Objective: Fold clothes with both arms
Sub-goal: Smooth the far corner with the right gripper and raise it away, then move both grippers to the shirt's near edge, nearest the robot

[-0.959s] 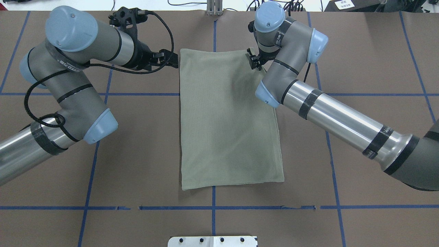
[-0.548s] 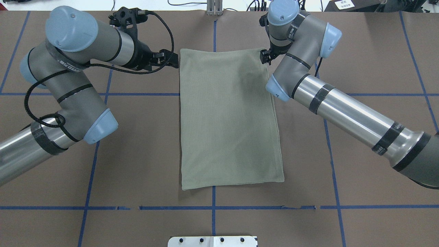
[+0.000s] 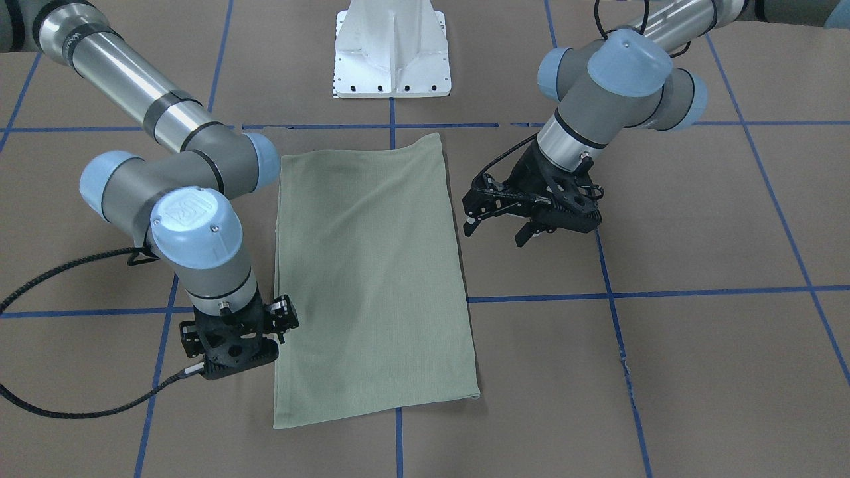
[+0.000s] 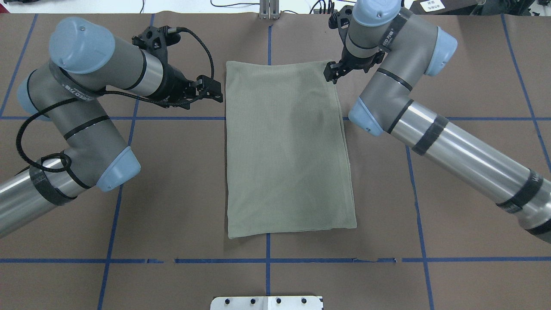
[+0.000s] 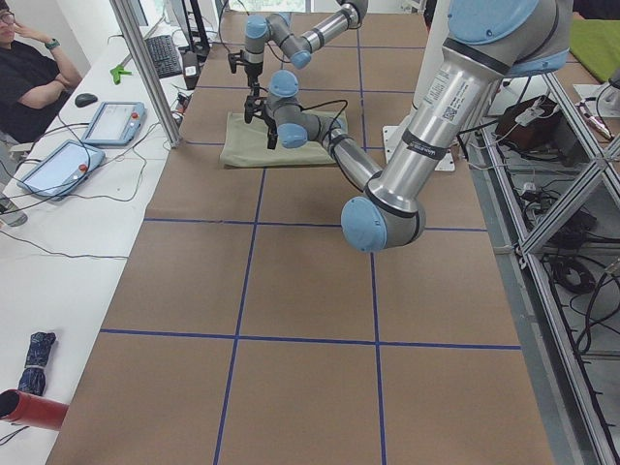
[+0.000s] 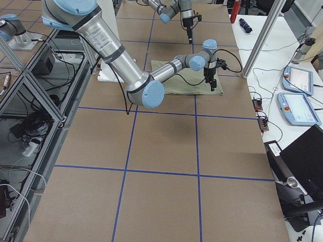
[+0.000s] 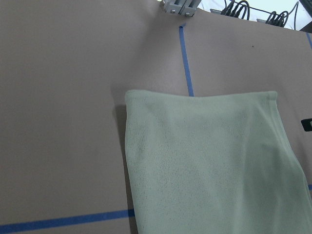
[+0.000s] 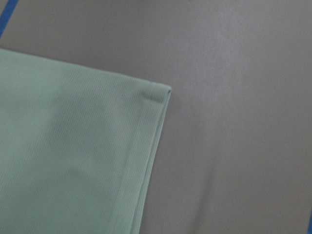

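Note:
The olive-green shirt [image 4: 286, 150] lies folded into a flat upright rectangle at the table's middle; it also shows in the front view [image 3: 372, 279] and both wrist views [image 7: 209, 161] [image 8: 73, 161]. No tag or logo shows. My left gripper [image 4: 217, 92] is open and empty, just off the shirt's far left edge; in the front view [image 3: 495, 232] its fingers stand apart above the table. My right gripper [image 4: 332, 75] hangs beside the shirt's far right corner, pointing down [image 3: 232, 358], open and holding nothing. The corner lies free in the right wrist view.
The brown table cover carries blue tape grid lines [image 4: 267, 260]. The white pedestal base [image 3: 392, 53] stands at the robot's side. A metal post [image 4: 269, 10] stands at the far edge. An operator [image 5: 29, 77] and tablets [image 5: 111, 121] are beyond the far edge.
My right gripper moved off the shirt's far right corner, upward. My left gripper drew slightly back from the far left corner, toward the robot. The shirt stayed flat.

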You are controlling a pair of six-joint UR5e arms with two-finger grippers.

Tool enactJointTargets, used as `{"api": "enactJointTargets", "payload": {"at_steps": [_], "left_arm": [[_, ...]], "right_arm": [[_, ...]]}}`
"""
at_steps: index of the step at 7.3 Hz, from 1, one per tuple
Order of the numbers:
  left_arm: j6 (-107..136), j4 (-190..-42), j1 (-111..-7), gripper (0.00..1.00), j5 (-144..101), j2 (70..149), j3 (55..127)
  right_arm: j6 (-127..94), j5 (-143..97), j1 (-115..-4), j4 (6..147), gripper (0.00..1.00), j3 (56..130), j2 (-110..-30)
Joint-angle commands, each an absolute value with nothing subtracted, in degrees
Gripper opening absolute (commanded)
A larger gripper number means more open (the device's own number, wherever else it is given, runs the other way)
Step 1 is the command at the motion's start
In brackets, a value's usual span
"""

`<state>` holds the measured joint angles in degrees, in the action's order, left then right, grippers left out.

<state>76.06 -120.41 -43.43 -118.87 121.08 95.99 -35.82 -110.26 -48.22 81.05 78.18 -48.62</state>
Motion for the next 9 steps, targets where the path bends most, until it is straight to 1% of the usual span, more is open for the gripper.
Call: {"api": "enactJointTargets", "payload": {"at_steps": [1,2,3,4,5,6,9], "left_arm": [[94.3,-120.4,-34.8,1.0,-116.3,118.0,100.5],[101.4,-120.0,-29.8,1.0,-110.7,116.8,102.3],[106.4,-114.2,-25.6,1.0,-107.2,117.2,103.2],[107.2,-107.5,-23.8,1.0,-106.4,118.3,104.6],[107.8,-103.9,-21.6,1.0,-103.6,118.6,105.3],[109.2,-101.9,-19.6,1.0,-102.4,118.7,105.3],[110.4,-101.9,-17.0,0.98,-101.3,119.0,104.0]], "right_arm": [[-43.3,-114.8,-46.3,81.7,1.0,95.8,-59.9],[-49.1,-117.6,-45.2,81.7,1.0,99.2,-61.7],[-53.5,-119.6,-44.6,81.7,1.0,101.1,-62.0],[-54.1,-120.0,-43.5,81.7,1.0,101.9,-62.1],[-54.1,-119.8,-42.8,81.7,1.0,102.0,-62.1],[-54.2,-119.8,-42.8,81.8,1.0,101.9,-62.2],[-54.1,-119.4,-42.7,81.7,1.0,101.9,-62.8]]}}
